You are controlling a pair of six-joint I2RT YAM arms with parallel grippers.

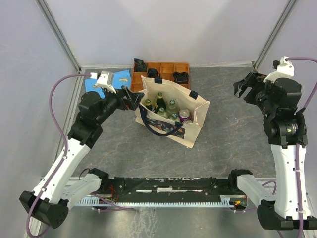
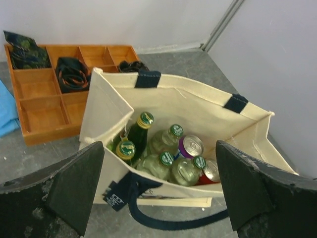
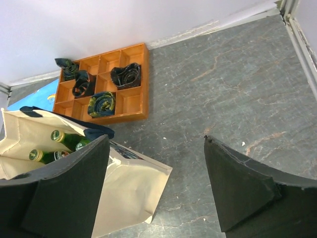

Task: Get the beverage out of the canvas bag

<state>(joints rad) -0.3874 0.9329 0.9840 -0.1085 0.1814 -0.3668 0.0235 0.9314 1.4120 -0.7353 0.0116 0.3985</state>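
The cream canvas bag with navy handles stands open mid-table; it also shows in the left wrist view and the right wrist view. Inside are several green-capped bottles and cans, one with a purple rim. My left gripper is open and empty, hovering at the bag's left rim; in its wrist view the gripper spans the bag's near edge. My right gripper is open and empty, well right of the bag; its wrist view shows the gripper above bare floor.
An orange compartment tray with rolled dark items stands behind the bag, also in the left wrist view and the right wrist view. A blue patterned pouch lies at its left. Walls enclose the back and sides.
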